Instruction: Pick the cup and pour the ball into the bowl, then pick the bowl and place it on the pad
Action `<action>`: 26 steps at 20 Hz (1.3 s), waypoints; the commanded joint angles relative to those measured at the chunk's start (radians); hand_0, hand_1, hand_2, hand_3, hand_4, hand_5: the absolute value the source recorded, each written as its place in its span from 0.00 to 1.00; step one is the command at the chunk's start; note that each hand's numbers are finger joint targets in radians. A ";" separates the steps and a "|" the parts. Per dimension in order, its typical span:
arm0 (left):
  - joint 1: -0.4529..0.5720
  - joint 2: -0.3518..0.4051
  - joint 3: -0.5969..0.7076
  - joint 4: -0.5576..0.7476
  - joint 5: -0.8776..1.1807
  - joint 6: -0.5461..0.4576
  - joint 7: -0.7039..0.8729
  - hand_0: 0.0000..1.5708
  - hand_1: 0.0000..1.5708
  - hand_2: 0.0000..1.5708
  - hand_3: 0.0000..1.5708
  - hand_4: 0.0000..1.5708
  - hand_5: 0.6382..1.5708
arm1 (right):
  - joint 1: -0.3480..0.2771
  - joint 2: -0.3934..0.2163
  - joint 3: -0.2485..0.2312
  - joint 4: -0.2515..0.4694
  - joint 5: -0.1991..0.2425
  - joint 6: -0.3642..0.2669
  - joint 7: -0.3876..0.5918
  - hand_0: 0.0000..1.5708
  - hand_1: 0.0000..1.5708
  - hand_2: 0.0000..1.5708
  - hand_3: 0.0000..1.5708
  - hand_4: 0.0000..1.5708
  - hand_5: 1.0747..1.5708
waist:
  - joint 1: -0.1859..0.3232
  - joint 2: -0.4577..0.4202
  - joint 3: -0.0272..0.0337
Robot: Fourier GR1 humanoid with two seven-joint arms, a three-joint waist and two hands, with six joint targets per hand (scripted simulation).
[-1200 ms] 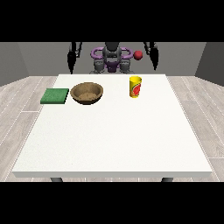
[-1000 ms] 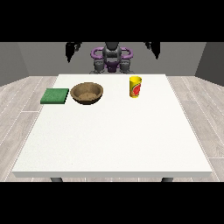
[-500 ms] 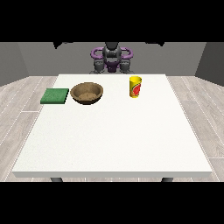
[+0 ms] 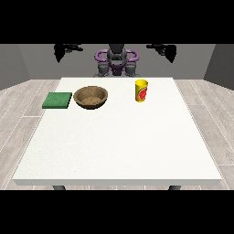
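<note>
Layout reads as a start position. The yellow cylindrical cup with a red label (image 4: 141, 90) stands upright on the large white table (image 4: 119, 146), below and slightly inward of the hand at the view's right (image 4: 165, 50), well apart from it. That placement likely puts the cup within reach of that arm for the pick. The ball cannot be seen; presumably it sits inside the cup, but the cup's interior is not visible.

The brown wooden bowl (image 4: 91, 97) rests open side up, below and inward of the hand at the view's left (image 4: 63, 49), roughly between the two hands and nearer the left one. The flat green square pad (image 4: 57, 100) lies just beside the bowl, almost straight below the hand at the view's left, not touching the bowl. Bowl next to pad keeps the final transfer short.

Both hands are raised high at the robot's sides, above the far table edge, touching nothing and holding nothing. They show only as small dark shapes; how far the fingers are spread cannot be told.

Task status, judged: no step begun; cup pick comes first.
</note>
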 commanded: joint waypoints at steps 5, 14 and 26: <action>-0.004 -0.073 -0.026 0.207 -0.104 0.017 -0.315 0.00 0.00 0.00 0.00 0.00 0.95 | -0.030 0.016 -0.003 0.085 0.037 0.022 -0.130 0.00 0.00 0.00 0.00 0.00 1.00 | -0.015 0.103 0.0000; -0.149 -0.156 -0.007 0.523 -0.181 0.166 -0.573 0.00 0.00 0.00 0.00 0.00 0.96 | -0.094 -0.011 -0.004 0.081 0.019 0.072 -0.154 0.00 0.00 0.00 0.00 0.00 1.00 | -0.097 0.220 -0.0003; -0.266 -0.092 0.029 0.879 -0.177 0.120 -0.776 0.00 0.00 0.00 0.00 0.00 0.95 | -0.116 -0.026 -0.040 0.212 0.029 0.102 -0.235 0.00 0.00 0.00 0.00 0.00 1.00 | -0.069 0.220 -0.0002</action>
